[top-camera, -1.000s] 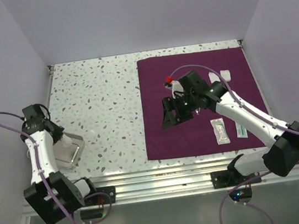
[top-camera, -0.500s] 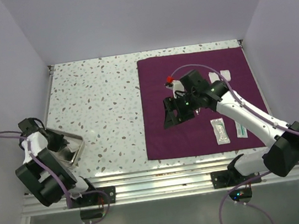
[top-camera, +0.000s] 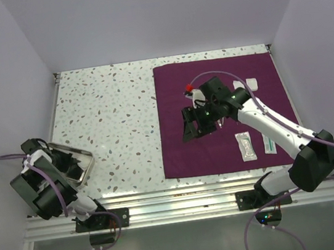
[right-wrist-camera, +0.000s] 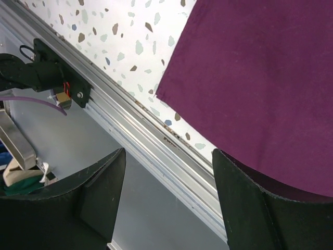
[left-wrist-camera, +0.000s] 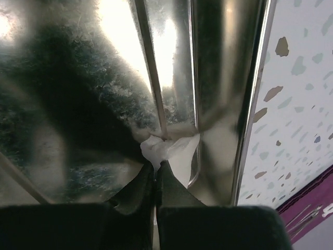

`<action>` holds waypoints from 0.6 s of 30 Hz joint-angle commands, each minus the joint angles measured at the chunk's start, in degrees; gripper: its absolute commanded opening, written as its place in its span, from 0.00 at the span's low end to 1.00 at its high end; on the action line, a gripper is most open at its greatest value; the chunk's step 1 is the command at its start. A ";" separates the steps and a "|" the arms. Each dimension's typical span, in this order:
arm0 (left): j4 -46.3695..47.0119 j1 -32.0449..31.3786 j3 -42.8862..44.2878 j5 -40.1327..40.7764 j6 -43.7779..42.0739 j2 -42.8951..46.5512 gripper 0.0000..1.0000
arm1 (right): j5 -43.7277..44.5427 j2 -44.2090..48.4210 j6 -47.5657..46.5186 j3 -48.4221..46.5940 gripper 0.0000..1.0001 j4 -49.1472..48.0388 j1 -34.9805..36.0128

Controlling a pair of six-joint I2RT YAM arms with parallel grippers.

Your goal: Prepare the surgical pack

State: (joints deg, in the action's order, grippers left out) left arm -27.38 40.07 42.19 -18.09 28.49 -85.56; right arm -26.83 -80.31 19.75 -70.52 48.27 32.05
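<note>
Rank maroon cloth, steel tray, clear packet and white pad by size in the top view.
maroon cloth
steel tray, partly covered
clear packet
white pad, close to the packet, so this last ranking is unsure

Steel tray (top-camera: pixel 85 161) sits at near-left corner of speckled worktop (top-camera: pixel 115 113), w/ a crumpled white wad (left-wrist-camera: pixel 174 151) tucked into one inside corner. Toward near-right: clear packet (top-camera: pixel 245 145) and narrow green-edged packet (top-camera: pixel 268 143) side by side, not touching; small white pad (top-camera: pixel 252 83) nearer far-right corner. Alu rail (top-camera: pixel 183 192) runs along near edge.
</note>
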 commanded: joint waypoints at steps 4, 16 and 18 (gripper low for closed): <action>1.10 0.62 -0.01 1.56 0.69 0.65 0.28 | -2.70 0.77 2.40 -0.23 0.71 -2.21 -1.73; -16.83 -1.21 2.28 20.10 12.10 8.64 0.71 | 0.80 -1.77 5.83 -5.14 0.71 -1.52 -2.78; -18.06 -3.67 3.50 24.12 13.08 9.70 0.74 | 1.51 -3.44 7.23 -6.81 0.71 -0.38 -4.18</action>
State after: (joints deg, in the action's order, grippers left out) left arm -40.10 39.11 43.29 -3.14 36.82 -78.61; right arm -27.53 -82.35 24.73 -72.90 46.98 29.61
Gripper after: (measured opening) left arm 0.731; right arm 0.706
